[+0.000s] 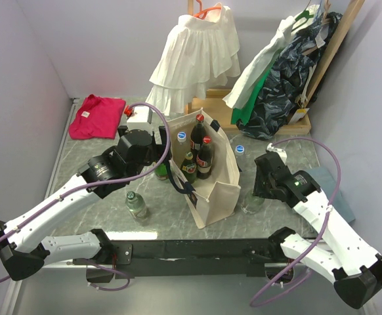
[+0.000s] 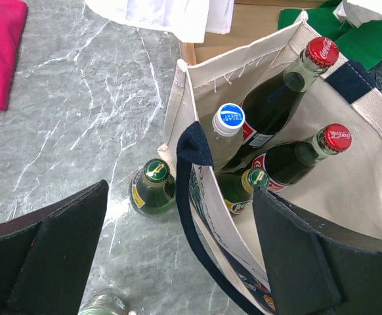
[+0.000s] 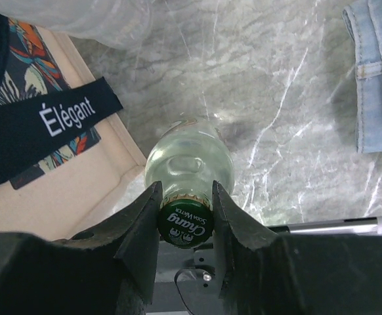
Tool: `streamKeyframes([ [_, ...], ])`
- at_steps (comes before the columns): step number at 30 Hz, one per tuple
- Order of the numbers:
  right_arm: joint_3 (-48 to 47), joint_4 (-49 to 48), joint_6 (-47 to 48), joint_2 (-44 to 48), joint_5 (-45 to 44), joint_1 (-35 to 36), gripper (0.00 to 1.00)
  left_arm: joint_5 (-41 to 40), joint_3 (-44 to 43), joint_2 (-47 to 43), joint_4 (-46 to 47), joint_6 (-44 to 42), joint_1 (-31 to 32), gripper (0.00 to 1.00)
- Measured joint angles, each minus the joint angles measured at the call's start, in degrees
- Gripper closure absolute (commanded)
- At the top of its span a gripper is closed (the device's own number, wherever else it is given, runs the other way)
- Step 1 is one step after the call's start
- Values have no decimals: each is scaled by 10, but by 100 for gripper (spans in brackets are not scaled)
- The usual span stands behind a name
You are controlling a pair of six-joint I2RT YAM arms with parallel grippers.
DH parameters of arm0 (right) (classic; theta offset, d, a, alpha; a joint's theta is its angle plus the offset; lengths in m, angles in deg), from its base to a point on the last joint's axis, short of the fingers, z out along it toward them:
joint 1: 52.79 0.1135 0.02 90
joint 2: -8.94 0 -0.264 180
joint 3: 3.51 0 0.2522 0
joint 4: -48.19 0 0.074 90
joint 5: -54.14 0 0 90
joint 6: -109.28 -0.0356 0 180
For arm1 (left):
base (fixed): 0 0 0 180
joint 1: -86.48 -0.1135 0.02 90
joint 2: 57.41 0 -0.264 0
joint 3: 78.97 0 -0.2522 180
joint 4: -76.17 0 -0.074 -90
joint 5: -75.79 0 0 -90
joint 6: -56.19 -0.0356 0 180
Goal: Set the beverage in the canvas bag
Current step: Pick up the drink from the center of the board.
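holding four bottles (image 2: 264, 113), canvas bag (image 2: 352, 180); right pincer (image 3: 186, 194) clamps green-capped bottle (image 3: 190, 159); left pincer (image 2: 181, 191) wide.

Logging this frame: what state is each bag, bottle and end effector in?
Canvas bag: upright, open, holding four bottles.
Cola bottles: capped, leaning inside bag.
Green bottle: capped, standing on table beside bag.
Soda water bottle: upright on table, capped, gripped at the cap.
Left end effector: open, empty.
Right end effector: shut on Soda water bottle.
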Motion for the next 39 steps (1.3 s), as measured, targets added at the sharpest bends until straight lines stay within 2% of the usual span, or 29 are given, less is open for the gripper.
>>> streamKeyframes([
  [9, -35, 35, 7, 0, -2, 0, 100, 0, 0, 0, 0, 0, 0, 0],
  [10, -40, 38, 7, 0, -2, 0, 100, 0, 0, 0, 0, 0, 0, 3],
  [27, -166, 94, 30, -5, -30, 0, 100, 3, 3, -9, 1, -9, -13, 4],
  [34, -208, 107, 39, -14, -37, 0, 100, 48, -1, 2, -17, -21, -14, 1],
  [39, -242, 125, 43, -28, -44, 0, 100, 102, -19, 39, -71, -18, -15, 11],
])
